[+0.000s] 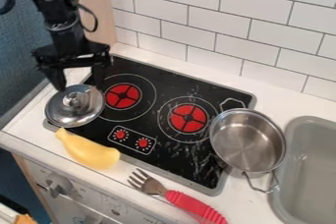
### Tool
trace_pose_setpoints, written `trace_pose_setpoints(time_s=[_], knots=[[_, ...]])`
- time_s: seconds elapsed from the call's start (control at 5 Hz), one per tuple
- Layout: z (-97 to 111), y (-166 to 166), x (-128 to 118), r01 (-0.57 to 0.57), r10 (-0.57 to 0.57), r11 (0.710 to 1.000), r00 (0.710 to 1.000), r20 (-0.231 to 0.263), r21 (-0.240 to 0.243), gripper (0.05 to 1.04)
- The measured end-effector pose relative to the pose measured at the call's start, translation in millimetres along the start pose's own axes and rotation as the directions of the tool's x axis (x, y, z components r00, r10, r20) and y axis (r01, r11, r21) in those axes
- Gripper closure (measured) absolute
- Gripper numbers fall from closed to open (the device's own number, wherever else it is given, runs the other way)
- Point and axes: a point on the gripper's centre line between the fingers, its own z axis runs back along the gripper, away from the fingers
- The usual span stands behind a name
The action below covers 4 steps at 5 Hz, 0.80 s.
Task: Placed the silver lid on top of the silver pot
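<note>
One shiny, round, knobbed lid (64, 115) lies beneath the wide-spread gripper (79, 88).

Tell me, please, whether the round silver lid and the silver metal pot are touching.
Apart: the camera view shows the red burners lying between lid and pot.

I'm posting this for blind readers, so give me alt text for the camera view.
A black robot gripper hangs open over a silver lid at the left of a black toy stove, while an uncovered silver pot sits at the stove's right edge beside a gray sink. In front lie a yellow curved toy and a red-handled fork.
</note>
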Motion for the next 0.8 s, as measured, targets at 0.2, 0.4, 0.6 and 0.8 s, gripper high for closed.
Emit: trace_pose_setpoints(time_s=[0.2,0.4,0.6,0.8], knots=[[-3.0,20.7,-8.0,-0.067,0.067,0.997,0.998,0.014,0.029,0.083],[-10.0,21.0,-5.0,-0.076,0.077,0.997,0.997,-0.002,0.032,0.083],[-19.2,21.5,-0.4,-0.082,0.083,0.996,0.996,-0.018,0.041,0.083],[-22.9,22.6,5.1,-0.074,0.076,0.996,0.996,-0.038,0.049,0.083]])
